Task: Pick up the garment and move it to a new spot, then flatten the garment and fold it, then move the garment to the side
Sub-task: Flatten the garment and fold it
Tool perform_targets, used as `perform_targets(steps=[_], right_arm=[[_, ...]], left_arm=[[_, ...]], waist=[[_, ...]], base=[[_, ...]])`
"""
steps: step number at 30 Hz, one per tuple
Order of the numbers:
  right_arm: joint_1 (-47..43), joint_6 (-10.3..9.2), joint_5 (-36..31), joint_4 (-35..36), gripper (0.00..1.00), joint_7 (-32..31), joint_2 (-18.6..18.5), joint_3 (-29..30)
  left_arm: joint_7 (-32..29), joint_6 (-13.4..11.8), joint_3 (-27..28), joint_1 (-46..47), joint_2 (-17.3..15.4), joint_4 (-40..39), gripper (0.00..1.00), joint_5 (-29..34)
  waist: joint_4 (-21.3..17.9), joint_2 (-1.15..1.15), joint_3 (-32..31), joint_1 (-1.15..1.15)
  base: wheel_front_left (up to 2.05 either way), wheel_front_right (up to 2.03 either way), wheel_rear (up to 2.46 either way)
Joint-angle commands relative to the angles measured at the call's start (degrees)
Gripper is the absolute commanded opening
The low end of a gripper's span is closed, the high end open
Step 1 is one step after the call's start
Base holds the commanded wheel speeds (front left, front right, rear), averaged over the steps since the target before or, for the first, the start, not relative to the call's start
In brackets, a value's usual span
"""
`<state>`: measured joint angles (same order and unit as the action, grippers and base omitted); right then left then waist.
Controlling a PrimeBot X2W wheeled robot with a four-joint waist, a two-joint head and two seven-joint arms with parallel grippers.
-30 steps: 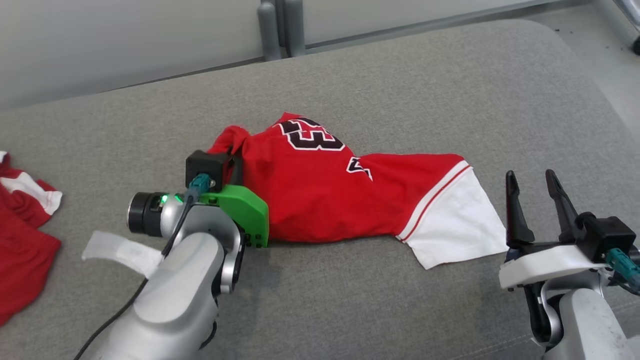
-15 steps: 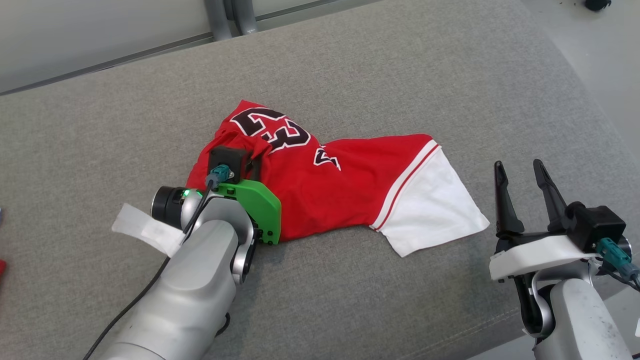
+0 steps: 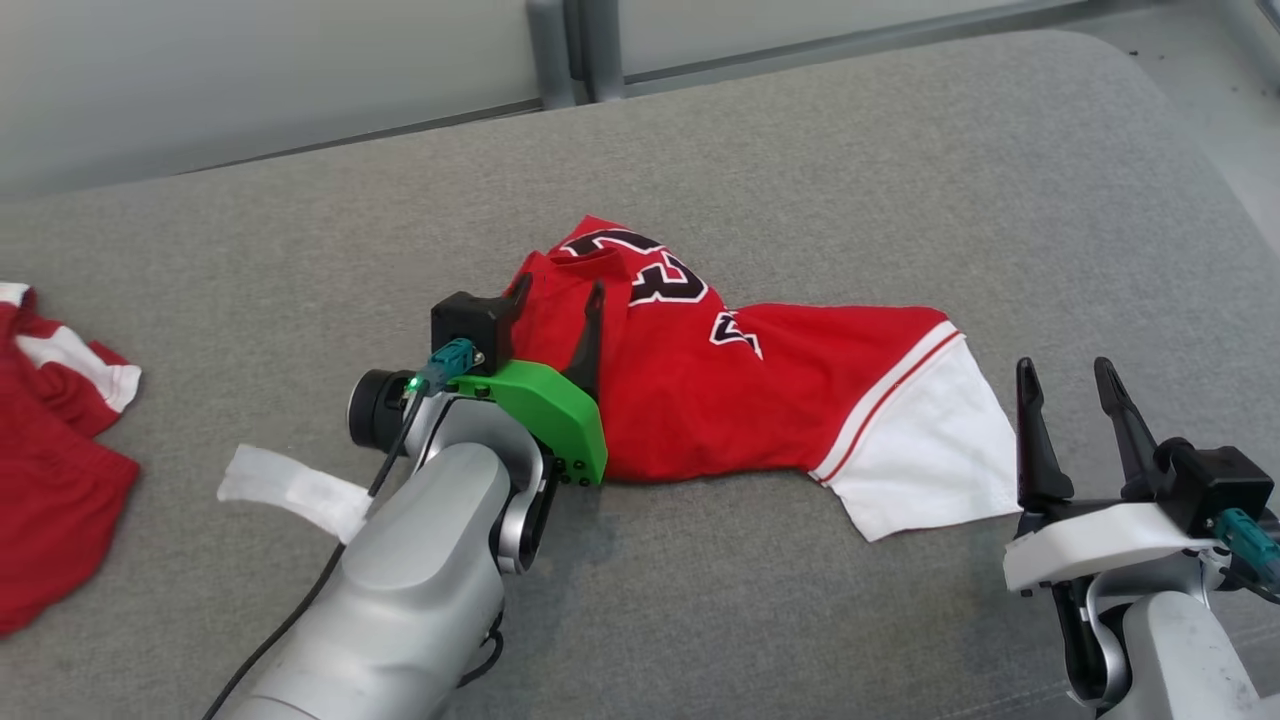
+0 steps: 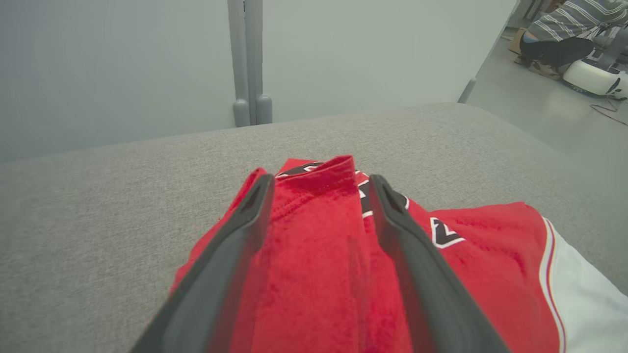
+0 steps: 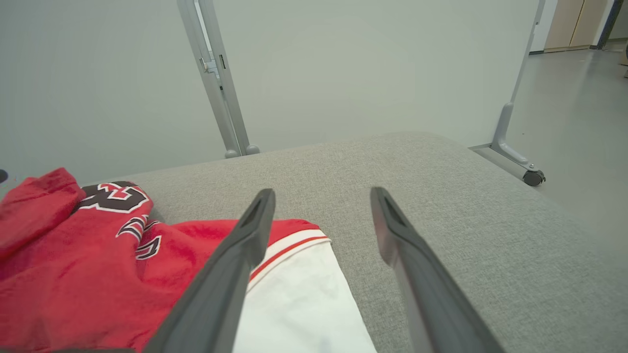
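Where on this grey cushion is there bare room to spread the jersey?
Widest bare stretch: the grey cushion beyond the red jersey with white panel, to the far edge. Narrower: the near strip before it. Crowded: left edge, where another red garment lies.

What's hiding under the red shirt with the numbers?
The red shirt lies bunched on the grey cushion. Anything beneath its folds is covered, so I can't tell.
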<state>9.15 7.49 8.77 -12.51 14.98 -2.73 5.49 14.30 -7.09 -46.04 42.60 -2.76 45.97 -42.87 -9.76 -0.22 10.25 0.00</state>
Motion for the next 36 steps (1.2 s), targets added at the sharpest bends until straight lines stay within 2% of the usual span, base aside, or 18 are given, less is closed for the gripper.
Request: perform_targets(steps=[1,5,9,17,24,28,29,30,31,32,33,36], right_arm=[[-0.98,0.0,-0.46,0.03,1.0,0.19,-0.17,0.29],[-1.83,0.0,-0.37,-0.02,1.0,0.19,-0.18,0.22],[-1.86,0.0,-0.34,0.02,1.0,0.19,-0.18,-0.11],[-1.42,0.0,-1.24,0.1,1.0,0.19,-0.18,-0.28],[-0.67,0.0,-1.43,0.06,1.0,0.19,-0.18,-0.8],[-0.48,0.0,-1.63,0.29,1.0,0.19,-0.17,-0.77],[-0.43,0.0,-1.68,0.31,1.0,0.19,-0.18,-0.68],[-0.35,0.0,-1.7,0.33,1.0,0.19,-0.18,-0.64],[-0.29,0.0,-1.71,0.33,1.0,0.19,-0.17,-0.6],[-0.24,0.0,-1.73,0.33,1.0,0.19,-0.17,-0.56],[-0.19,0.0,-1.73,0.31,1.0,0.19,-0.17,-0.51],[-0.18,0.0,-1.7,0.38,1.0,0.19,-0.18,-0.08]], left_arm=[[0.47,-0.42,0.75,-1.1,-0.24,0.08,1.0,-0.27],[0.69,-0.53,2.46,-3.22,-1.23,2.03,1.0,-1.84],[-0.35,0.58,3.23,-4.92,-1.19,5.01,1.0,-3.59],[0.03,4.02,5.54,-5.32,-0.53,7.01,1.0,-8.56],[-0.94,3.99,5.69,-4.22,-0.26,9.1,1.0,-10.93],[-1.75,5.57,5.67,-3.46,-0.2,9.67,1.0,-13.16],[-1.85,5.88,5.39,-3.32,-0.2,9.37,0.85,-13.69],[-1.8,6.1,5.09,-3.2,-0.19,9.06,0.49,-14.04],[-1.72,6.21,4.71,-3.1,-0.18,8.74,0.29,-14.61],[-1.8,6.42,4.25,-3.08,-0.2,8.47,0.03,-15.25],[-1.91,6.49,3.81,-3.11,-0.2,8.2,0.0,-15.73],[-1.33,6.01,2.56,-2.99,-0.24,7.3,0.0,-16.77]], waist=[[3.28,0.22,-2.72,0.0],[4.26,0.22,-3.28,0.0],[4.26,0.22,-3.18,0.0],[2.44,0.22,-2.01,0.0],[0.69,0.22,-1.25,0.0],[-0.13,0.22,-0.54,0.0],[-0.25,0.22,-0.43,0.0],[-0.34,0.22,-0.34,0.0],[-0.4,0.22,-0.27,0.0],[-0.44,0.22,-0.22,0.0],[-0.44,0.22,-0.21,0.0],[-0.12,0.22,-0.35,0.0]], base=[[0.0,0.0,0.0],[0.0,0.0,0.0],[0.0,0.0,0.0],[0.0,0.0,0.0],[0.0,0.0,0.0],[0.0,0.0,0.0],[0.0,0.0,0.0],[0.0,0.0,0.0],[0.0,0.0,0.0],[0.0,0.0,0.0],[0.0,0.0,0.0],[0.0,0.0,0.0]])
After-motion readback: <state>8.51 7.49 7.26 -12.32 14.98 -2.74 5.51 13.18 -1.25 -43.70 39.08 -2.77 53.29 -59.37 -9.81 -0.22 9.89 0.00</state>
